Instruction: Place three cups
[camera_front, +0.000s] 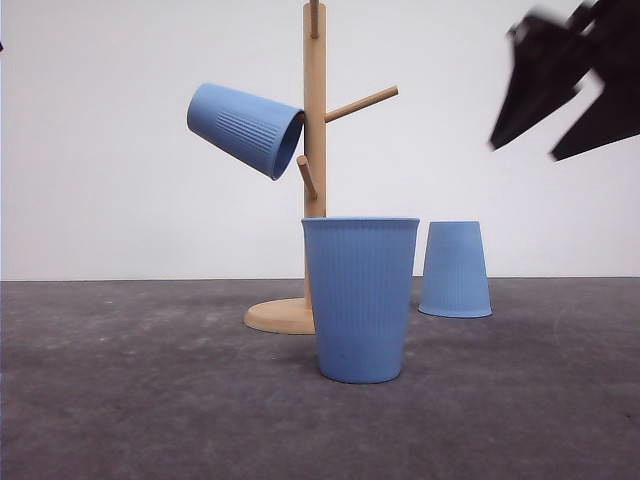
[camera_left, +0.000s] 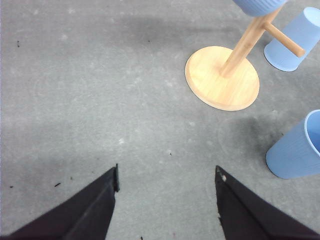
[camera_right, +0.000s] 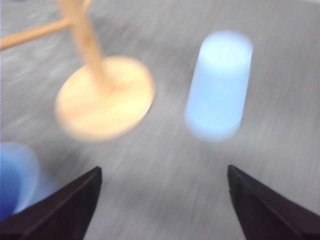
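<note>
hanging cup (camera_front: 245, 128) on peg stand (camera_front: 314, 150) | upright cup (camera_front: 360, 298) | both tools agape, empty

front view sits low at table level; both wrist views look down, sharing the peg stand (camera_front: 314, 180).

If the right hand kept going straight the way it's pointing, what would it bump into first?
Probably the upside-down cup standing beside the wooden stand. The open right hand points roughly toward it over bare table, though the blurred wrist picture leaves depth unclear.
</note>
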